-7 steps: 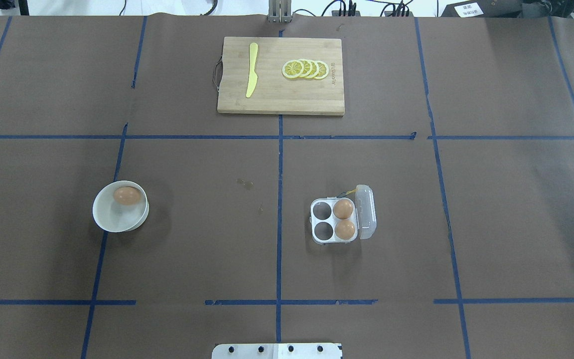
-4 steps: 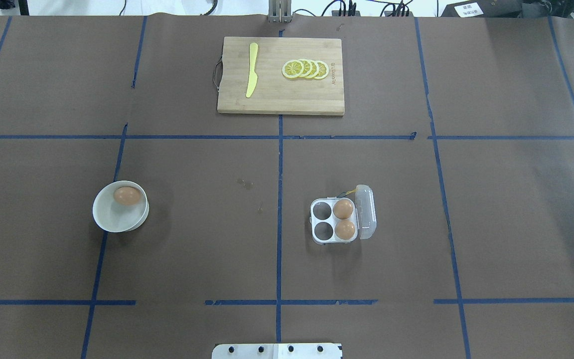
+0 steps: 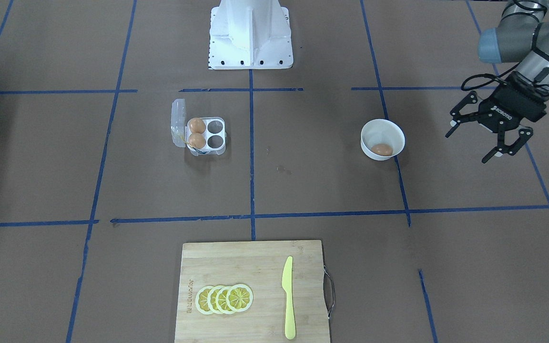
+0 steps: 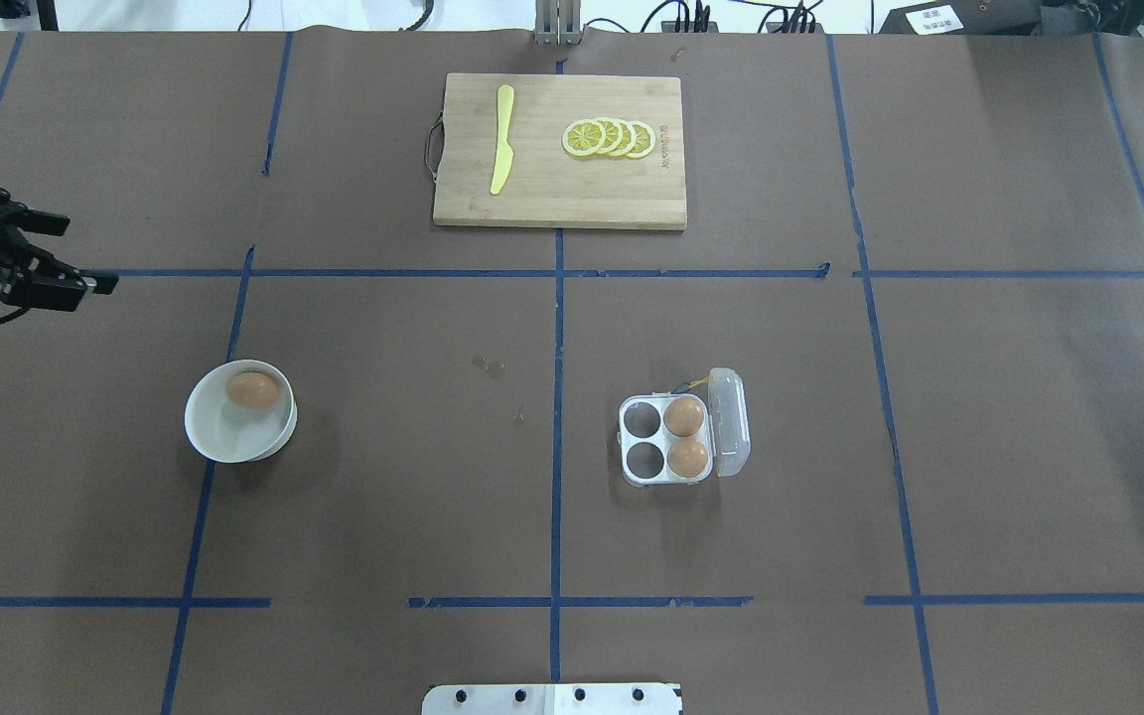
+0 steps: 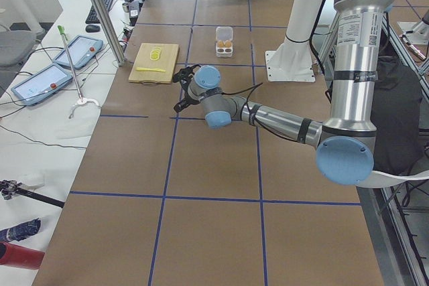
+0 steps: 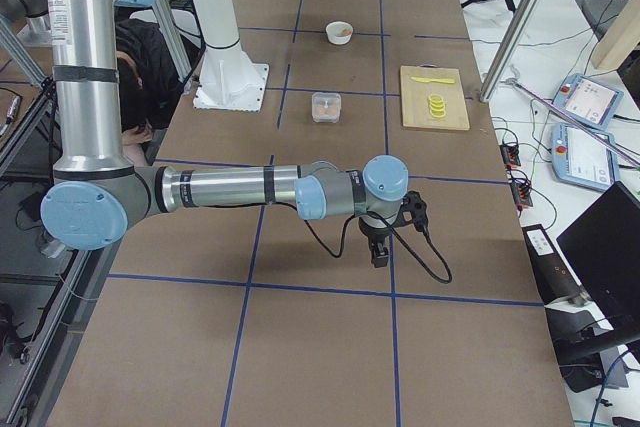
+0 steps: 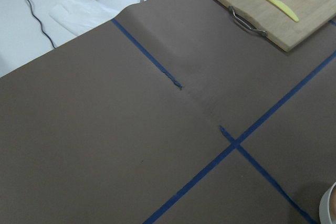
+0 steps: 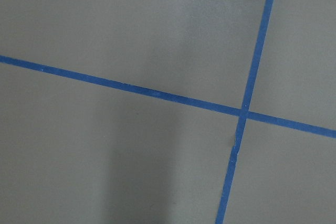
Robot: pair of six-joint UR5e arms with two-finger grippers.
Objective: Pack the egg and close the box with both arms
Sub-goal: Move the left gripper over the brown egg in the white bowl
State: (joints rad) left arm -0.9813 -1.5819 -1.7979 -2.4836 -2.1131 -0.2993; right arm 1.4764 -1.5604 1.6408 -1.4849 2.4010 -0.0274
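Note:
The egg (image 4: pixel 253 389) lies in a round white bowl (image 4: pixel 224 437) left of centre; it also shows in the front view (image 3: pixel 381 149). The box (image 4: pixel 643 437) stands right of centre, its clear lid (image 4: pixel 731 422) swung open to the right. Two brown eggs (image 4: pixel 683 416) fill its right cells and the two left cells are empty. My left gripper (image 4: pixel 85 255) is open and empty at the table's left edge, beyond and left of the bowl; it is also in the front view (image 3: pixel 466 148). My right gripper (image 6: pixel 380 247) shows only in the exterior right view, far from the box; it is open and empty.
A wooden cutting board (image 4: pixel 560 189) with a yellow knife (image 4: pixel 502 139) and lemon slices (image 4: pixel 609 137) lies at the far centre. The white pedestal base (image 3: pixel 250 43) stands at the robot's edge. Blue tape lines cross the brown table cover.
My left gripper has come into the overhead view at the left edge; it was out of view before. The egg, bowl and box have not moved.

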